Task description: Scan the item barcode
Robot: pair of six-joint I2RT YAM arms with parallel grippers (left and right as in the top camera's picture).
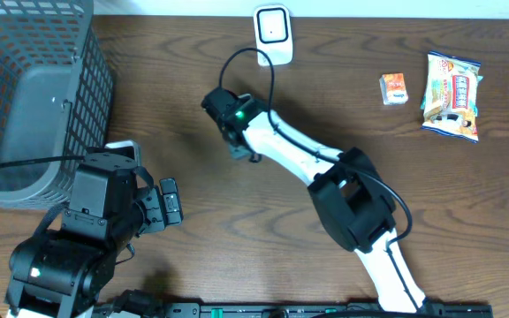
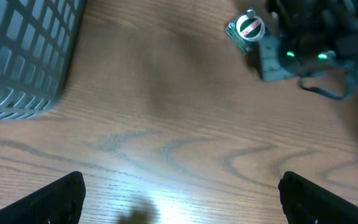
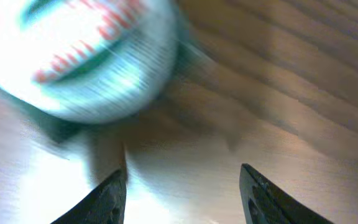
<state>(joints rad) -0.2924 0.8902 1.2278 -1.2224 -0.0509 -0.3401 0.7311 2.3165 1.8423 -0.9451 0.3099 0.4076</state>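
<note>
The right end effector (image 3: 182,171) is open: its two dark fingers (image 3: 107,196) stand apart with only bare wood grain between them. Just beyond the fingertips, toward 11 o'clock in the right wrist view, lies the square packet (image 3: 86,56), a blurred white shape with red lettering and a green band; whether a finger touches it cannot be told. From the left wrist view the same packet sits on the tabletop (image 2: 166,124), tight against the 9 o'clock side of the right end effector's dark body with its green lights. Overhead, that arm reaches from its base at 5 o'clock up to the middle of the tabletop, and the white scanner (image 1: 272,31) stands at 12 o'clock beyond it, a black cable (image 1: 237,57) looping from the arm. The left end effector (image 2: 181,176) is spread wide and empty, low at 7 o'clock. A grey plastic basket (image 1: 34,88) fills the 10 o'clock corner; an orange box (image 1: 394,88) and a snack packet (image 1: 453,95) lie at 2 o'clock, side by side.
</note>
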